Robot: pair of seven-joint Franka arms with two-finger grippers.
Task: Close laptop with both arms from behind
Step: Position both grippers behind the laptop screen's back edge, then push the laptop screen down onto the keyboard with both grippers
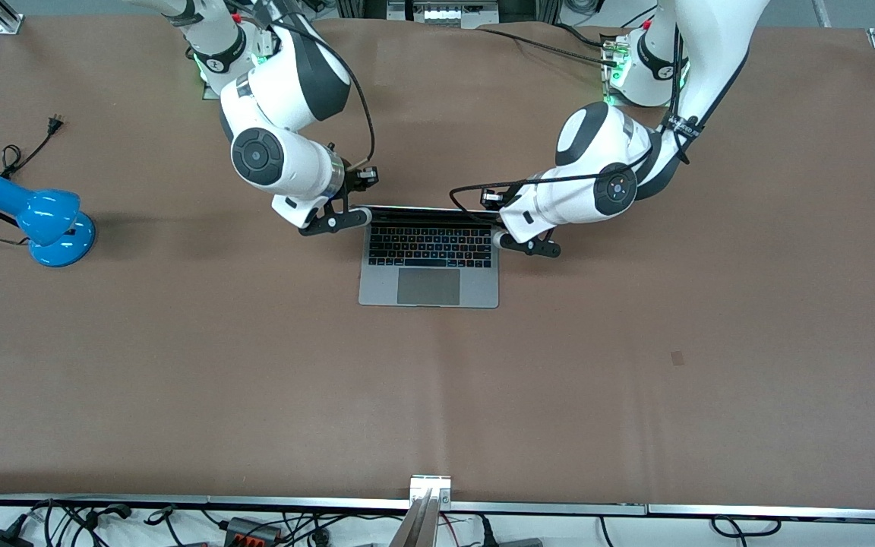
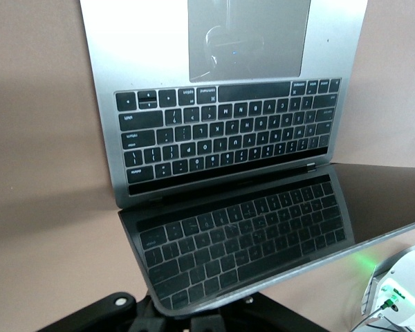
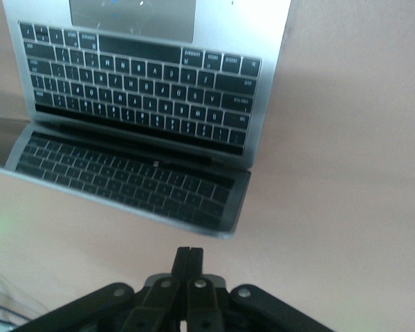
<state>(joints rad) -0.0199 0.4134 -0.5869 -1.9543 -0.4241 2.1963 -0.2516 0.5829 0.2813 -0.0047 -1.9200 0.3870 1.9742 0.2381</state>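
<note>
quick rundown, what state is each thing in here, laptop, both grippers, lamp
laptop: open, lid up, screen dark, flat on the table
left gripper: at the lid's top corner toward the left arm's end
right gripper: fingers shut, at the lid's top corner toward the right arm's end
lamp: blue, cord lying loose on the table, plug not in any socket

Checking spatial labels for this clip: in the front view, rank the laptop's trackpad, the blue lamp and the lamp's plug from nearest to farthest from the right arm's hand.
1. The trackpad, on the laptop beside the right hand.
2. The blue lamp, toward the right arm's end of the table.
3. The lamp's plug, farther from the front camera than the lamp; only slightly farther out than the lamp.
</note>
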